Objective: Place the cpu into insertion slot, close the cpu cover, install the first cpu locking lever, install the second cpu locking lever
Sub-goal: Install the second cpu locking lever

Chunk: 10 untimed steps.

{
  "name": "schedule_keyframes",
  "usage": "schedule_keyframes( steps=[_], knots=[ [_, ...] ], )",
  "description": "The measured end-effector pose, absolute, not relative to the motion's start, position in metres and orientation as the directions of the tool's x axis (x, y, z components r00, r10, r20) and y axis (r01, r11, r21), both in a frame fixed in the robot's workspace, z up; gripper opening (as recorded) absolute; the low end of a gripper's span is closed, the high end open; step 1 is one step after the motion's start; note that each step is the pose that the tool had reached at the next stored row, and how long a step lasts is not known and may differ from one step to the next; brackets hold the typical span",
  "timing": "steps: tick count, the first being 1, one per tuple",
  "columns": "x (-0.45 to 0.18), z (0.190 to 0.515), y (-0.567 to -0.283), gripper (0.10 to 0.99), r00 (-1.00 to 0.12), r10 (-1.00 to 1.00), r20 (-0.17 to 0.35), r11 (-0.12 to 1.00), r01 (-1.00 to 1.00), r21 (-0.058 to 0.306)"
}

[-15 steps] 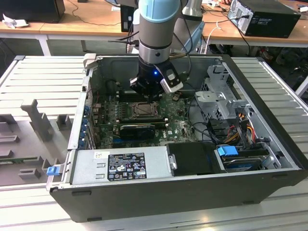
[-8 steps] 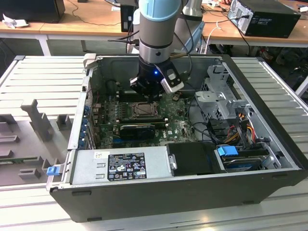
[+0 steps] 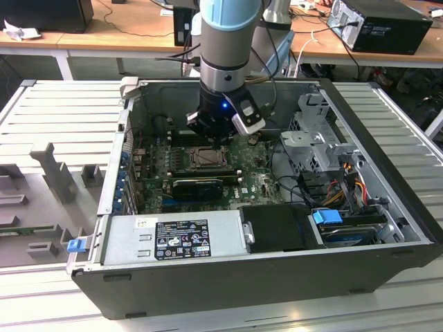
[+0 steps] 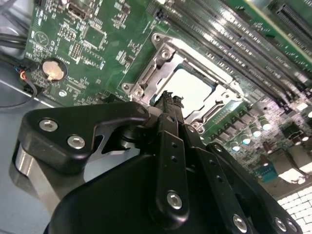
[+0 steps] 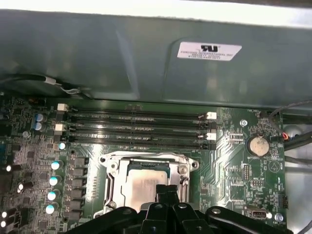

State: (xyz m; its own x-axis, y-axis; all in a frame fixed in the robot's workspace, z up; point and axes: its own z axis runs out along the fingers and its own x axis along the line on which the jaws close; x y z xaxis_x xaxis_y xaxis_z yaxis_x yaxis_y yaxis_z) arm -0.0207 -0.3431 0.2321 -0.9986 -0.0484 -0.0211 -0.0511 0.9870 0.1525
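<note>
A: Where does the gripper (image 3: 220, 138) sit?

B: In the exterior view it hangs inside the open computer case (image 3: 387, 207), low over the green motherboard (image 3: 256, 181), just above the far edge of the insertion slot (image 3: 208, 158)

A: And its fingers?

B: In both wrist views the black fingers (image 4: 170, 114) are pressed together with no gap, tips down at the socket's edge, and nothing is held between them

A: Where is the cpu?

B: The cpu (image 5: 144, 184) already lies in the slot, its pale silver face showing in the first wrist view; the same chip (image 4: 195, 87) shows in the second wrist view

A: The cpu cover?

B: The silvery cpu cover (image 5: 111, 179) lies flat around the chip, framing it through its square cut-out. Whether the locking levers are latched, I cannot tell

A: Anything else nearby?

B: Long black memory slots (image 5: 136, 127) run beside the socket, and a round coin battery (image 5: 258, 145) sits further along the board. In the exterior view a grey power supply (image 3: 173, 238) fills the case's near side
</note>
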Motion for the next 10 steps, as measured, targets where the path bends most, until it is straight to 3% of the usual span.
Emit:
schedule_keyframes(
  steps=[10],
  knots=[
    [-0.023, 0.232, -0.379, 0.106, -0.999, -0.048, -0.021, 0.987, -0.051, 0.153]
  ],
)
